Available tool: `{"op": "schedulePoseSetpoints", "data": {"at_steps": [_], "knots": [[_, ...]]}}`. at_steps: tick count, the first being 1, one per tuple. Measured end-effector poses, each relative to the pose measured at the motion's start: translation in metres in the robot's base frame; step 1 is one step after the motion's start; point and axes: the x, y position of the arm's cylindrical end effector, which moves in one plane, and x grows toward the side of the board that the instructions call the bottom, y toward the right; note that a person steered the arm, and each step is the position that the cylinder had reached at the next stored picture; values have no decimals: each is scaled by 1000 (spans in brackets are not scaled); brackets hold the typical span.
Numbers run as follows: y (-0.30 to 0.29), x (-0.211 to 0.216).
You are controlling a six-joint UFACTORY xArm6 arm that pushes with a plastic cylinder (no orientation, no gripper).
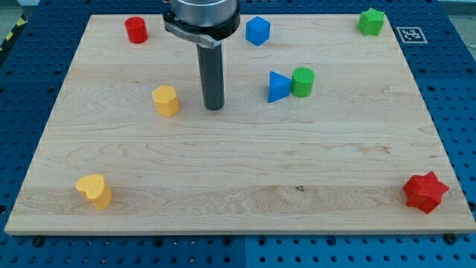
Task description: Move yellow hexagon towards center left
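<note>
Pale wood makes up the bench [238, 186], a board lying on a blue perforated base [461, 112]. No jaws show on this arm; it ends in a dark rod, and my tip [214, 109] rests on the board in its upper half, a little to the view's left of the middle.

Just beside my tip, toward the view's left and at about the same height, sits the yellow hexagon [166, 100], near but not touching. Farther off toward the view's bottom left, close to the board's corner, lies a yellow heart [94, 190].

Up and to the view's left of my tip stands a red cylinder [136, 30], near the top edge. Up and to the view's right is a blue cube [257, 30], partly beside the arm's grey housing [201, 16].

On the view's right of my tip, a blue triangle [278, 86] touches a green cylinder [303, 81] on its right side. Well apart, in the top right corner, is a green star [370, 21]; in the bottom right corner, a red star [425, 192].
</note>
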Motion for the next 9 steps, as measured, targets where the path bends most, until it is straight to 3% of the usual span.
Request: {"op": "schedulePoseSetpoints", "data": {"at_steps": [3,9], "knots": [[-64,-1],[-97,-1]]}}
